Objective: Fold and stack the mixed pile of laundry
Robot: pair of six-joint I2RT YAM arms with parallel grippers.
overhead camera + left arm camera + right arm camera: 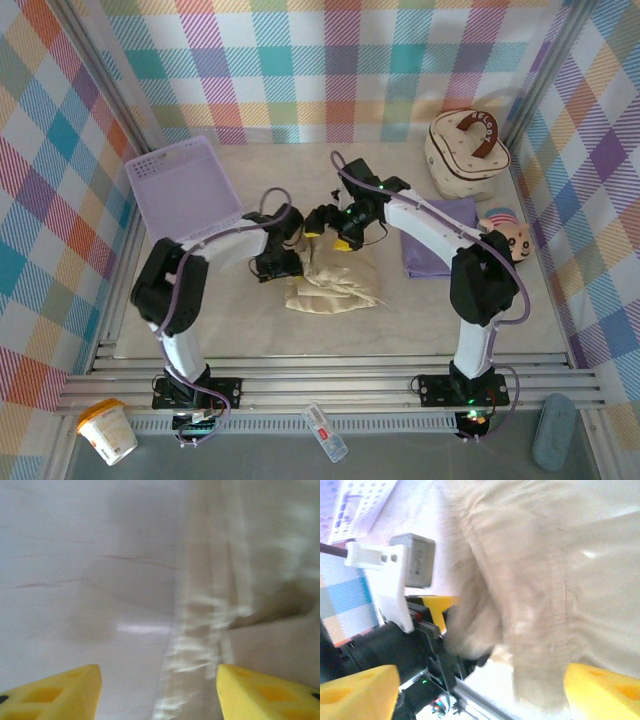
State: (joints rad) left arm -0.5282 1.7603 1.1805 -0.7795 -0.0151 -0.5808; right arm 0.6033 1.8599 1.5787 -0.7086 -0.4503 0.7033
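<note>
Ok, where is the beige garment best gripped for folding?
The gathered hem on the beige garment, pinched from straight above: the cloth lies limp and crumpled on the table, and that thicker bunched edge probably gives the surest hold.

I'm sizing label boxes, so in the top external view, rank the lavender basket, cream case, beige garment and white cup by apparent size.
1. lavender basket
2. cream case and beige garment: they look about alike, so they are left unranked
3. white cup
</note>
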